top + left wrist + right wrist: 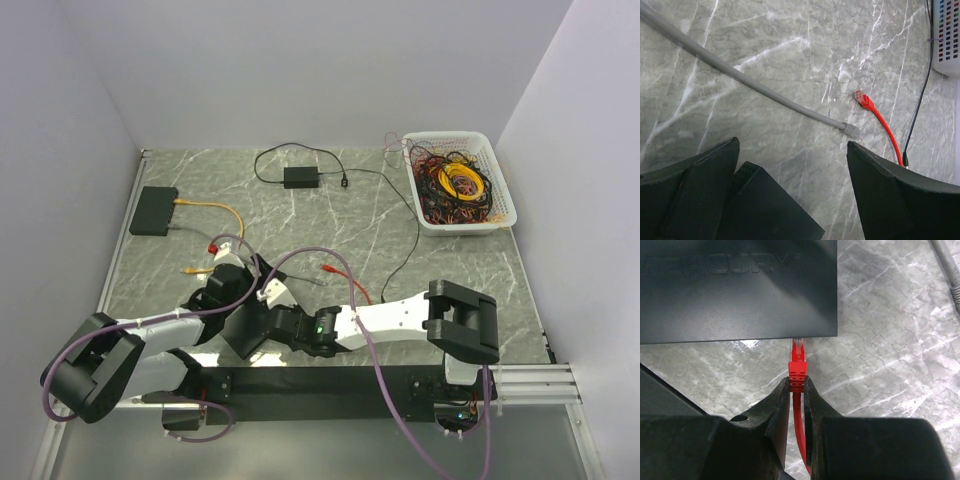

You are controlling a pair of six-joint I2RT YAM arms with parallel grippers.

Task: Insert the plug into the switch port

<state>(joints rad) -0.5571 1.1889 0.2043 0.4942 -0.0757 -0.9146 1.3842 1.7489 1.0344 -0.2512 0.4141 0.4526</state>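
On the left, the left gripper (pixel 792 150) hangs over the table with its jaws wide apart and nothing between them. Only a corner of the switch (pixel 765 210) lies below its fingers, and a loose grey cable (pixel 755 87) lies near. In the middle the switch lies flat, and the red plug (pixel 798 365) is at its front edge, the tip just at the port; I cannot tell if it is inside. The right gripper (pixel 797 382) has its jaws closed tight on the plug's boot. The danger, I think, is that nothing holds the switch: a push slightly off line may slide it away, or the plug may slip back between the fingers.
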